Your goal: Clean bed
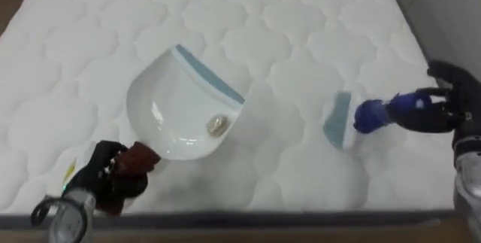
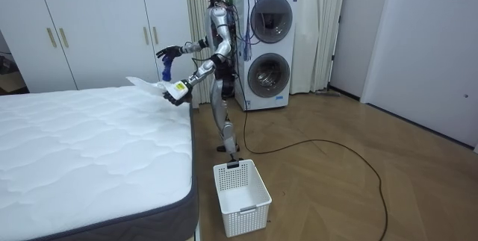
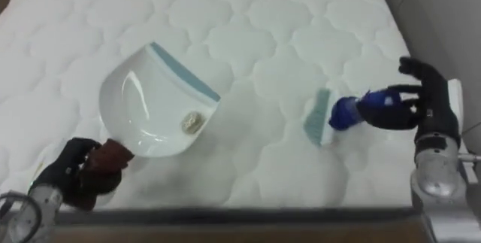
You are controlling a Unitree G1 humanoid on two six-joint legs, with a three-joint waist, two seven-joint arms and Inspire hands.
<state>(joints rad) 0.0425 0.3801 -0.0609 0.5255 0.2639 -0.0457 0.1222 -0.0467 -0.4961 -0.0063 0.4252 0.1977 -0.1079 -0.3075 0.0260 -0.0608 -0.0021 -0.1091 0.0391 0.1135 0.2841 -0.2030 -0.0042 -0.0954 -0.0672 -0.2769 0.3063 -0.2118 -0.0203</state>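
left eye view, at the near edge of the bed [image 1: 301, 17]: grips a white dustpan [image 1: 176, 111] by its brown handle with left hand [image 1: 113, 174] curled tight, holds a blue-handled brush [image 1: 353, 119] in right hand [image 1: 455, 104], half open round the grip. carries one small crumpled scrap [image 1: 217, 126] in the pan, well apart from the brush head. risks tipping that scrap back onto the bed by dipping the pan's lip, or flicking it over the side by sweeping too hard. works close to the bed's right side, with wide quilted surface ahead. room view: stands at the bed's corner, washing machines [image 2: 267, 43] behind, white basket [image 2: 240, 196] on open floor beside the bed.
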